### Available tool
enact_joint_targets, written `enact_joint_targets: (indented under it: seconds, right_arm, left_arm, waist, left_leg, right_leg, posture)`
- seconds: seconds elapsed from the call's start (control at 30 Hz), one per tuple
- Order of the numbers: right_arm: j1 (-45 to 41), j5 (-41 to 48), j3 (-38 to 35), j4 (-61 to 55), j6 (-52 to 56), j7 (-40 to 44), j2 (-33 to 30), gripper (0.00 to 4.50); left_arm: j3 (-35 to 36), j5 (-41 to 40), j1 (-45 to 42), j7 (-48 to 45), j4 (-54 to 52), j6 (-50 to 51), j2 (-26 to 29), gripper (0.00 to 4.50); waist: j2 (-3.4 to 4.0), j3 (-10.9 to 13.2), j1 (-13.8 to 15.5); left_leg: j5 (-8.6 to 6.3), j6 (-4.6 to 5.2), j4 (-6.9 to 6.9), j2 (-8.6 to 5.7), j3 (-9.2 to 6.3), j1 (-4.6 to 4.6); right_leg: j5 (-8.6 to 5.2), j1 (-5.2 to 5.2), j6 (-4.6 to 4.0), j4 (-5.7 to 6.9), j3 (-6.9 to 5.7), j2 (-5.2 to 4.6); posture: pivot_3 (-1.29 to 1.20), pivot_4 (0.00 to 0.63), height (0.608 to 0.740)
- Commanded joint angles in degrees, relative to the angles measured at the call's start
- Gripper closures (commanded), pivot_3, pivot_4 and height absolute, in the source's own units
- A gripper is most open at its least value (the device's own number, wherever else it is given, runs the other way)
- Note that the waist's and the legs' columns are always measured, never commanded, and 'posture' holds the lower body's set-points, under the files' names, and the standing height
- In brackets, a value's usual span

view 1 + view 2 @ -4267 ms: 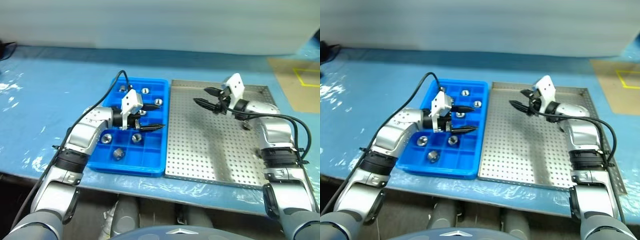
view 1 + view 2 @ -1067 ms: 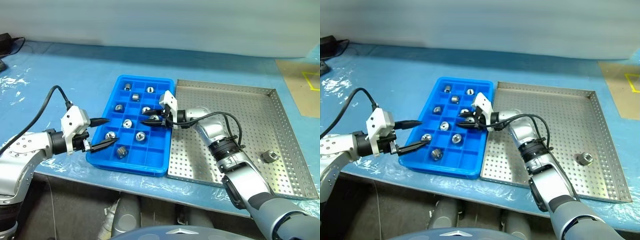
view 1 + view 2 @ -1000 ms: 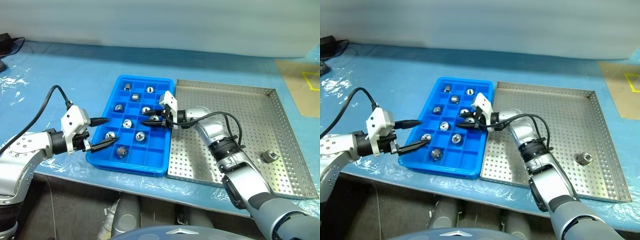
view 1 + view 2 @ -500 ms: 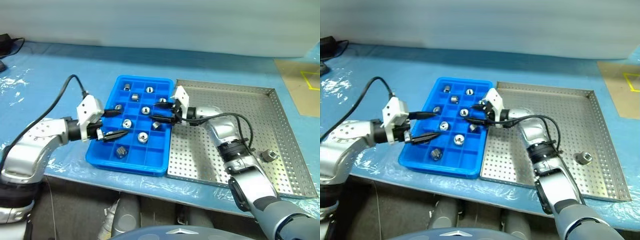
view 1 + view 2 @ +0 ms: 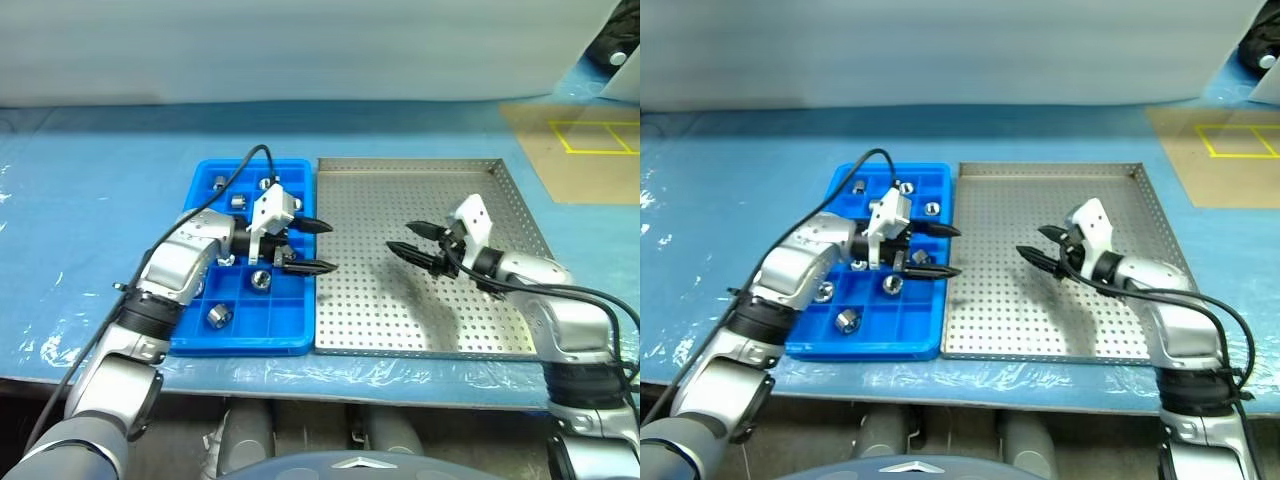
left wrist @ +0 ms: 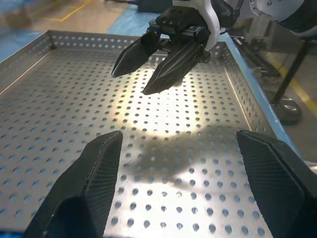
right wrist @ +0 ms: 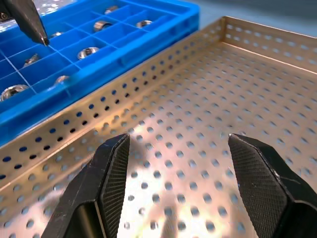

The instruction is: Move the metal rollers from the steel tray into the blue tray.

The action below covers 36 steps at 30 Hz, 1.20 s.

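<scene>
Blue plastic sheeting covers the surface (image 5: 90, 200), and a pale wall runs along its far edge. On the sheeting the blue tray (image 5: 245, 343) and the steel tray (image 5: 420, 335) lie side by side, their long rims touching, the blue one on the robot's left.

Several metal rollers (image 5: 219, 316) sit in the blue tray's square compartments, each in a cell of its own: a few in the far rows, one near the middle (image 5: 260, 279) and one towards the near left. From the right wrist view more of them (image 7: 87, 52) gleam in neighbouring cells. No roller can be made out on the perforated floor of the steel tray, though the right arm covers part of that floor.

The left claw (image 5: 303, 246) hangs over the blue tray's right-hand edge, pointing across at the steel tray, its two black fingers spread wide with nothing between them. The right claw (image 5: 412, 241) hovers above the middle of the steel tray, pointing back towards the left one, its fingers likewise parted and empty. The two claws face each other, well apart. In the left wrist view the right claw (image 6: 130, 77) shows above the dotted metal floor.
</scene>
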Motion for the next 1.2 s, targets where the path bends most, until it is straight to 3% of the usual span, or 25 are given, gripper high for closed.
enact_joint_targets:
  seconds: [0.03,0.33,0.97,1.07,1.17,1.2]
  right_arm:
    - [6.2,1.9,-7.4,-7.6,2.4,-4.1,-1.2,1.26]
    - [14.3,-1.3,-14.1,-0.8,-4.4,-10.6,-0.4,1.26]
    - [11.4,-5.3,-7.9,17.1,-15.7,-9.9,-1.0,1.26]
    - [10.3,-5.3,-7.5,17.8,-16.2,-9.7,-0.9,1.83]
    - [9.6,-5.8,-6.4,17.9,-16.5,-9.8,-0.9,2.81]
    - [9.6,-5.0,-6.0,17.1,-16.1,-8.9,-0.6,2.83]
  left_arm:
    - [-1.5,1.2,-2.8,-3.6,4.7,-4.3,-2.9,0.63]
    - [-1.4,3.0,-5.8,-6.9,10.5,-7.9,-6.4,0.63]
    - [0.1,3.3,-1.2,-5.3,5.1,-6.8,-2.4,0.63]
    - [0.3,3.3,-0.8,-4.7,4.4,-6.4,-1.8,0.63]
    - [0.9,3.3,-0.8,-4.2,4.2,-6.1,-1.0,0.63]
    - [1.2,3.3,-0.8,-4.0,4.2,-6.1,-0.6,0.63]
  waist:
    - [0.02,0.0,-0.3]
    - [0.04,0.0,-3.0]
    - [0.07,0.0,-3.4]
    - [0.08,0.0,-3.3]
    - [0.08,0.0,-3.4]
    - [0.08,0.0,-3.4]
  left_leg:
    - [-0.03,0.05,0.01,0.00,0.01,0.00]
    - [-0.17,0.27,0.30,-0.01,0.01,0.03]
    - [-0.24,0.41,0.33,0.04,-0.02,0.02]
    - [-0.24,0.41,0.34,0.06,-0.02,0.03]
    - [-0.24,0.41,0.34,0.06,-0.01,0.06]
    - [-0.24,0.41,0.34,0.06,-0.01,0.05]
  right_leg:
    - [0.00,0.04,0.00,-0.04,0.00,0.01]
    - [0.04,0.12,0.04,-0.08,0.08,-0.02]
    - [0.05,0.28,0.03,-0.21,0.01,-0.08]
    - [0.05,0.30,0.02,-0.20,0.01,-0.08]
    - [0.05,0.31,0.02,-0.19,0.01,-0.09]
    - [0.05,0.31,0.02,-0.19,0.01,-0.09]
  posture:
    - [-0.43,0.150,0.740]
    - [-0.48,0.150,0.740]
    - [-0.36,0.150,0.740]
    - [-0.36,0.150,0.740]
    - [-0.35,0.150,0.740]
    - [-0.35,0.150,0.740]
